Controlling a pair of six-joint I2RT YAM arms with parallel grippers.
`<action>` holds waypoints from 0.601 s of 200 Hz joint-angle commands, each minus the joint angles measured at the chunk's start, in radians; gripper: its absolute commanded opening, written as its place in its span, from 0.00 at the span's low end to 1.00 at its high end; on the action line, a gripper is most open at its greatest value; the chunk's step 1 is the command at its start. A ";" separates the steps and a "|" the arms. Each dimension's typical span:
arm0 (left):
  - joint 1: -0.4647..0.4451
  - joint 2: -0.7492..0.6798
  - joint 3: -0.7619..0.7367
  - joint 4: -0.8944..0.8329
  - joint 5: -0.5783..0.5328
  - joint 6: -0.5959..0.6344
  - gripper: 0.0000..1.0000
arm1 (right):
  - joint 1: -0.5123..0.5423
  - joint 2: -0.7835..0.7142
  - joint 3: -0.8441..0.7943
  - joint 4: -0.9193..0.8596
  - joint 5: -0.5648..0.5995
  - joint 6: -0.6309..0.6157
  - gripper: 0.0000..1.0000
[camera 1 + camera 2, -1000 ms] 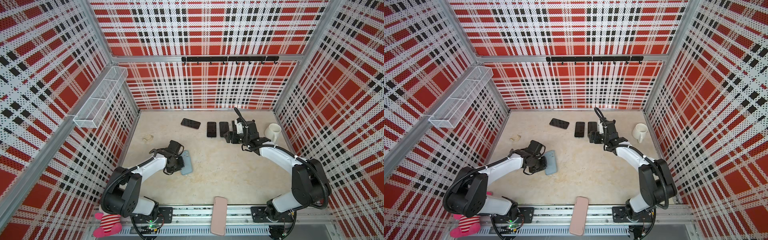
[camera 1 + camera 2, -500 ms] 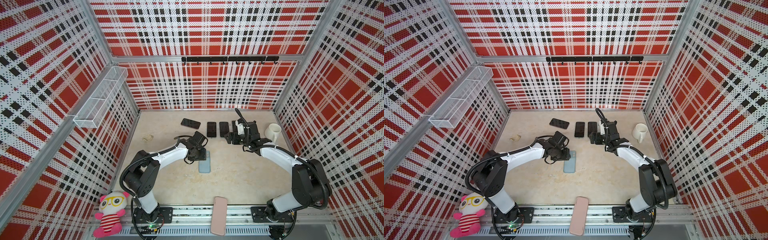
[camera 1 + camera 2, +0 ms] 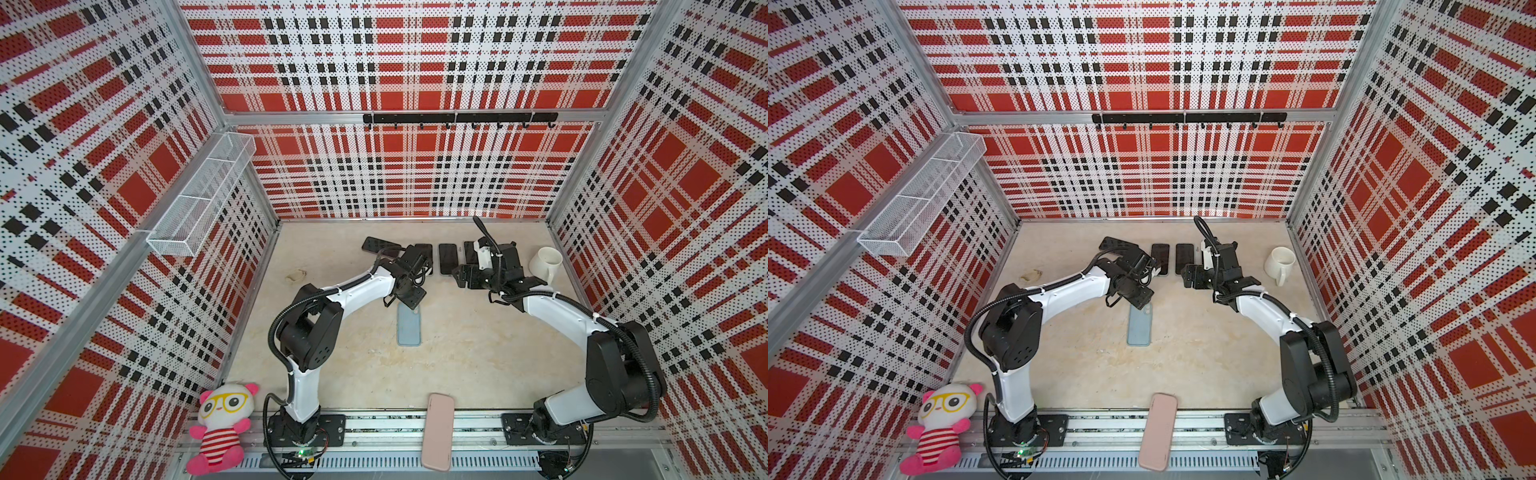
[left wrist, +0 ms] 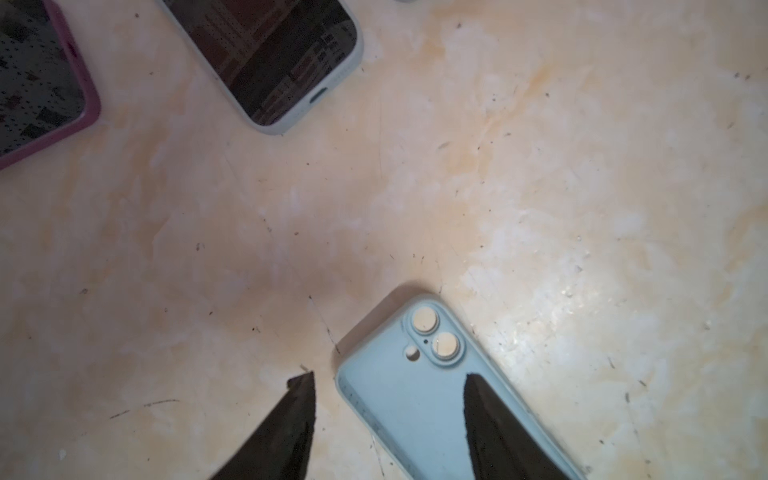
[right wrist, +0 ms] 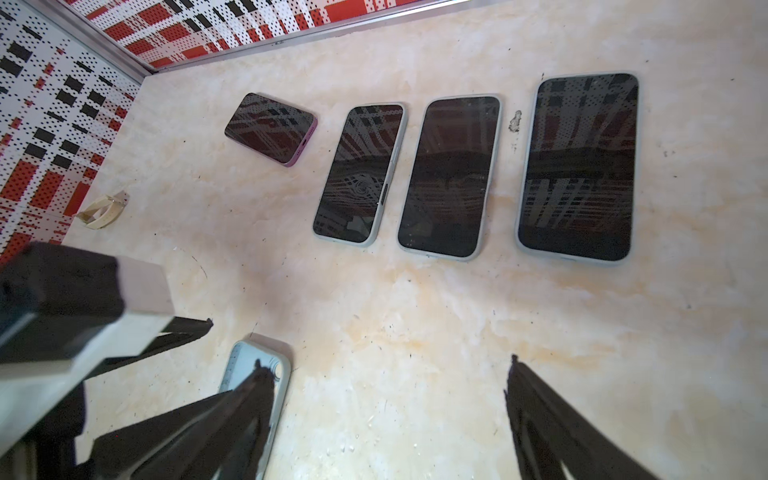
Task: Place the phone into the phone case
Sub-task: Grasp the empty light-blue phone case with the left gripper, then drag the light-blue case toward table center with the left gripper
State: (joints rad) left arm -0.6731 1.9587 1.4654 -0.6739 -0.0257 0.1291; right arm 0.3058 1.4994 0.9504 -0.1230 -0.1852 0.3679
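Observation:
The light blue phone case [image 3: 409, 326] [image 3: 1139, 328] lies flat, inside up, mid-table. My left gripper [image 3: 411, 300] [image 4: 388, 378] hovers open over its camera-cutout end [image 4: 415, 399], holding nothing. Several dark-screened phones lie face up in a row at the back: one with a purple rim [image 5: 272, 129], then three with pale rims [image 5: 359, 172] [image 5: 451, 176] [image 5: 577, 166]. My right gripper [image 3: 463, 277] [image 5: 386, 363] stands open and empty just in front of that row, over bare table. The arms partly hide the phones in both top views.
A white mug [image 3: 546, 262] stands at the back right. A pink case [image 3: 438, 432] rests on the front rail, and a plush toy [image 3: 220, 419] sits at the front left. A small beige object [image 3: 296, 275] lies near the left wall, under a wire basket [image 3: 203, 195].
The left arm swung from the left side to the middle with the blue case, laid it down and opened. It has since shifted a little toward the phones. The right arm stayed.

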 commanded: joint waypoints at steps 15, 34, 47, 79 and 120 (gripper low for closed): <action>0.018 0.068 0.036 -0.037 0.032 0.090 0.60 | -0.015 -0.019 -0.011 -0.007 -0.003 -0.018 0.89; 0.024 0.090 0.038 -0.038 0.037 0.088 0.59 | -0.019 -0.012 -0.011 -0.006 -0.006 -0.020 0.89; 0.029 0.100 0.041 -0.038 0.047 0.086 0.57 | -0.022 -0.008 -0.012 -0.003 -0.008 -0.021 0.89; 0.043 0.116 0.052 -0.038 0.057 0.066 0.47 | -0.024 0.004 -0.011 0.004 -0.016 -0.020 0.89; 0.046 0.119 0.061 -0.048 0.068 0.042 0.17 | -0.025 0.007 -0.013 0.008 -0.013 -0.023 0.89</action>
State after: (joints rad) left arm -0.6334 2.0628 1.4994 -0.7063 0.0212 0.1814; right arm 0.2893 1.4998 0.9504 -0.1242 -0.1944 0.3592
